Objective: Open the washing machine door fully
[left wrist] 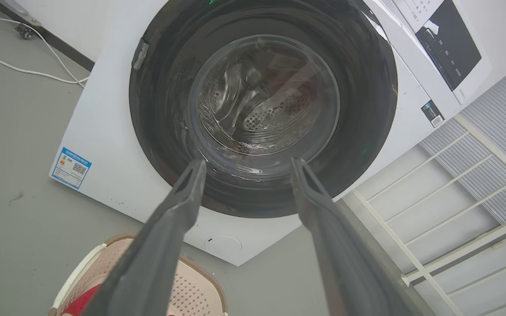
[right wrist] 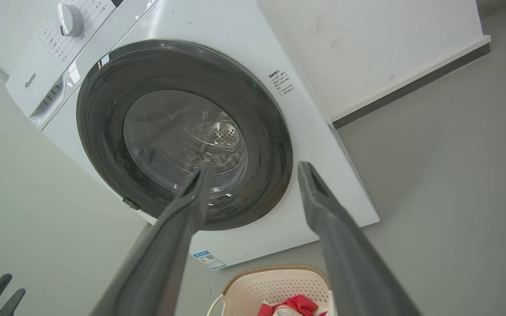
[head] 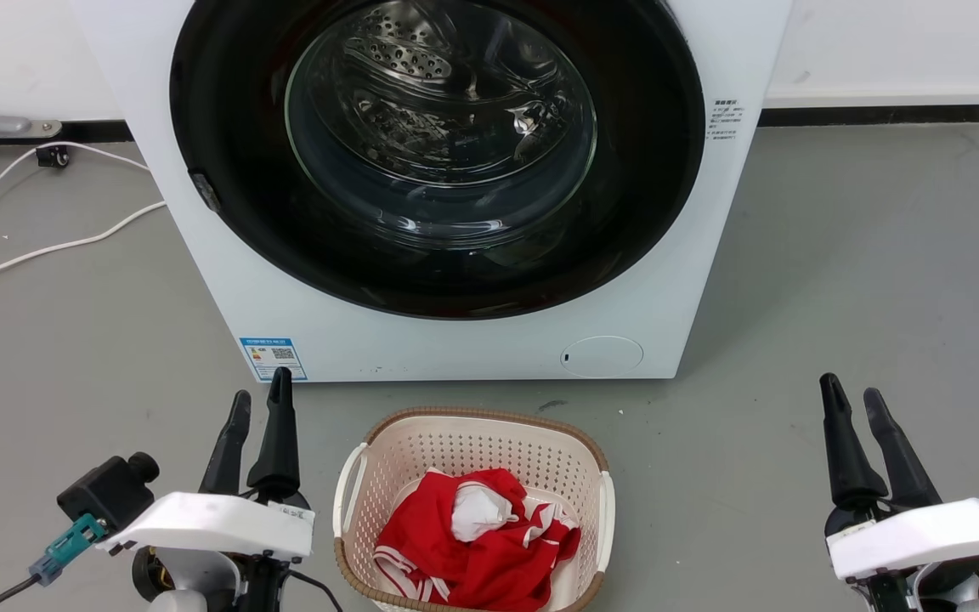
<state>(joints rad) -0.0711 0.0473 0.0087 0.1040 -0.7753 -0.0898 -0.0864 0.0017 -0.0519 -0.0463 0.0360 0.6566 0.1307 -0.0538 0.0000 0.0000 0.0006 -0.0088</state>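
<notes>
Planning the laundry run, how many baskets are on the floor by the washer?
1: the cream basket, directly in front of the washing machine, holding red clothing.

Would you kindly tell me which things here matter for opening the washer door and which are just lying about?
For the job: washing machine door, washing machine, left gripper, right gripper.
Lying about: laundry basket, red garment, white cables.
</notes>
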